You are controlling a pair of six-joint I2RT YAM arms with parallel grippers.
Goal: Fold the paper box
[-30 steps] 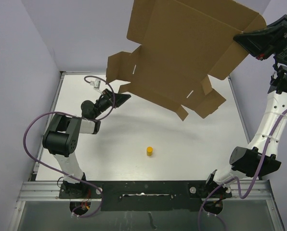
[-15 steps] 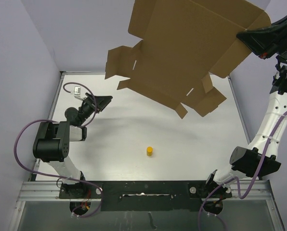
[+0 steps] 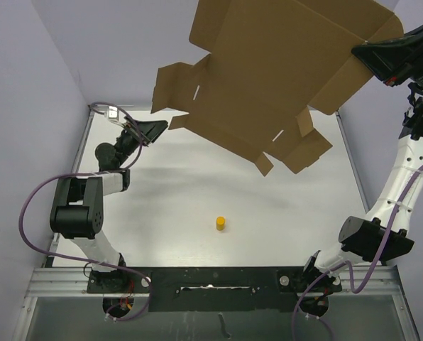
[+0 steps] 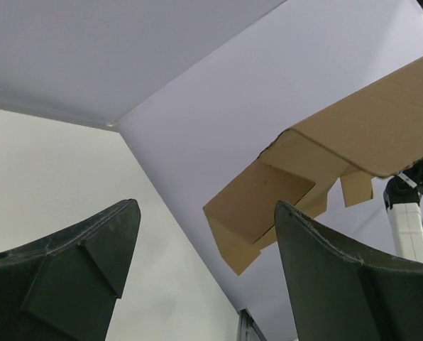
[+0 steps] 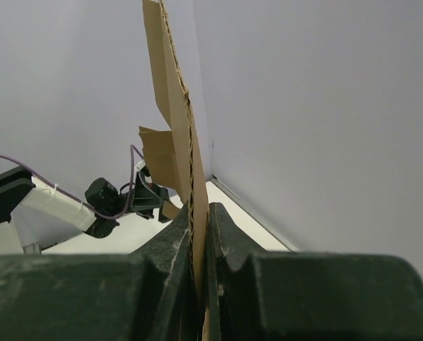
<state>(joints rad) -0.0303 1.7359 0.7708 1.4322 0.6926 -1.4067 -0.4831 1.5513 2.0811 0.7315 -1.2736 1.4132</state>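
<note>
Right gripper (image 5: 199, 213): clenching my flat brown cardboard sheet (image 3: 268, 78) aloft
Sheet: tilting, flaps pointing down toward my left side
Left gripper (image 4: 206, 207): gaping, holding nothing

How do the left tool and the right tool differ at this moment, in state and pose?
The left tool stands open with nothing between its fingers; the right tool is shut on an edge of the paper box. The left tool sits lower, over the left side of the table, apart from the cardboard; the right tool is raised high at the right, holding the unfolded sheet in the air. Both are dark and two-fingered.
</note>
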